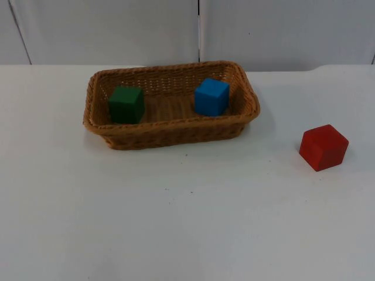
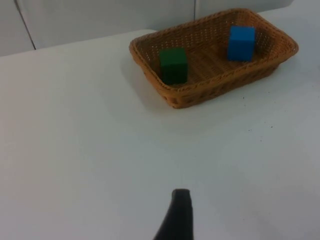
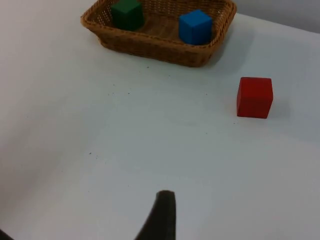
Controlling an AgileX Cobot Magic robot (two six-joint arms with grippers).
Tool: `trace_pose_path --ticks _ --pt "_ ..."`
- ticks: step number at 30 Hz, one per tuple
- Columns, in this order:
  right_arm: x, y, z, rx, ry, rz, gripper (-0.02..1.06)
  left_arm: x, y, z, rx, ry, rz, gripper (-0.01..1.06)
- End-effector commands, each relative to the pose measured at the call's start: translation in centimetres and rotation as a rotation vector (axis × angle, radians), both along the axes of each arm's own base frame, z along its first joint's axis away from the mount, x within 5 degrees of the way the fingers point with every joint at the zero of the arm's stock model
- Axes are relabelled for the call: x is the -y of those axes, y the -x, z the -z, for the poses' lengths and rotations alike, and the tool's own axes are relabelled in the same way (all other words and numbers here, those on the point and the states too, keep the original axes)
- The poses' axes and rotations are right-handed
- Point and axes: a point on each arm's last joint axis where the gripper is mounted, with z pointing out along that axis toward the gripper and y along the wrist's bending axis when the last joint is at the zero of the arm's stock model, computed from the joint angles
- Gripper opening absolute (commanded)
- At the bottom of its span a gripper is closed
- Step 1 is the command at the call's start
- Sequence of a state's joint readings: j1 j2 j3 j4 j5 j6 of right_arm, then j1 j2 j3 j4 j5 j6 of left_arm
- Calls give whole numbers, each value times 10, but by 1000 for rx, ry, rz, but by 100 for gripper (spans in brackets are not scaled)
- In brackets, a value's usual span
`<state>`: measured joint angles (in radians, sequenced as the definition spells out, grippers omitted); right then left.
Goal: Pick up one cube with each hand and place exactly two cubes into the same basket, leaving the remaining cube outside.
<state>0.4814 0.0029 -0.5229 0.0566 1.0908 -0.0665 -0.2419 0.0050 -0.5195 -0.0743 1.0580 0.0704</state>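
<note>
A woven brown basket (image 1: 171, 130) stands at the back of the table, left of centre. Inside it, a green cube (image 1: 126, 104) rests at the left end and a blue cube (image 1: 211, 96) at the right end. A red cube (image 1: 323, 147) sits on the bare table to the basket's right, well apart from it. My left gripper (image 2: 176, 215) waits over the white table, far from the basket (image 2: 220, 85), the green cube (image 2: 173, 65) and the blue cube (image 2: 241, 43). My right gripper (image 3: 159, 215) likewise waits over bare table, far from the red cube (image 3: 255, 97) and the basket (image 3: 155, 47).
The white table top (image 1: 176, 222) stretches wide in front of the basket. A grey partition wall (image 1: 199, 29) closes off the table behind it.
</note>
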Motion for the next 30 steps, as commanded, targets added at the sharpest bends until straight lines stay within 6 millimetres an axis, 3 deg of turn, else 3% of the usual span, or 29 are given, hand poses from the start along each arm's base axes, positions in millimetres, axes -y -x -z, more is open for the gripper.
trace_pose_path --ticks 1,5,8,10,11,12,30 --pt "0 -1 1 5 -3 2 77 0 0 1 5 2 -6 73" --pt "0 -1 1 5 -3 2 78 0 0 1 5 2 -6 73" --pt "0 -1 1 5 -3 2 85 0 0 1 5 2 -6 76" --pt "0 -1 1 5 -3 2 96 0 0 1 5 2 -6 87" --pt "0 -1 1 5 -3 2 105 0 0 1 5 2 -6 99" --pt "0 -1 1 5 -3 2 105 0 0 1 5 2 -6 105" --pt "-1 -1 1 0 -12 -3 105 -1 0 2 0 -5 -9 105"
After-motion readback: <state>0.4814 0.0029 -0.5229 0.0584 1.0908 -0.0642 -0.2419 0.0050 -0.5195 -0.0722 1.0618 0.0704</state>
